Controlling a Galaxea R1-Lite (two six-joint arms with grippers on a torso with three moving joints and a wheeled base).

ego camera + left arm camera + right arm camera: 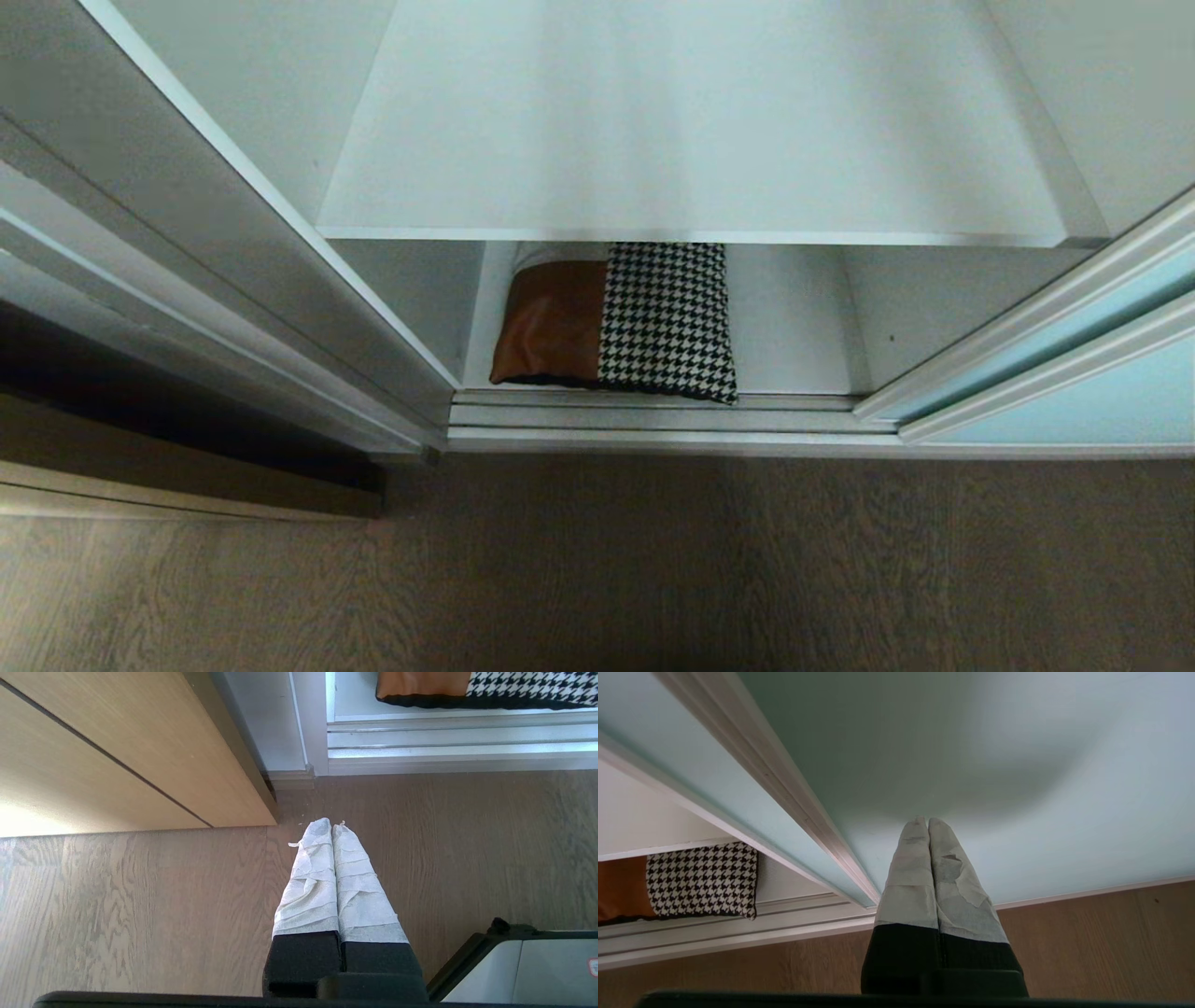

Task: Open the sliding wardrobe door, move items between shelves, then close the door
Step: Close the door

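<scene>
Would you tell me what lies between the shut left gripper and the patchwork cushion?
In the left wrist view, bare wooden floor and then the silver door track separate the left gripper from the cushion.

Cushion (616, 317) on lower shelf (794, 327)

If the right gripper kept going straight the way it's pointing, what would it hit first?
Most likely the sliding wardrobe door: the shut right gripper points at its frosted glass panel, with nothing visible between them. How close the tips are is unclear.
</scene>
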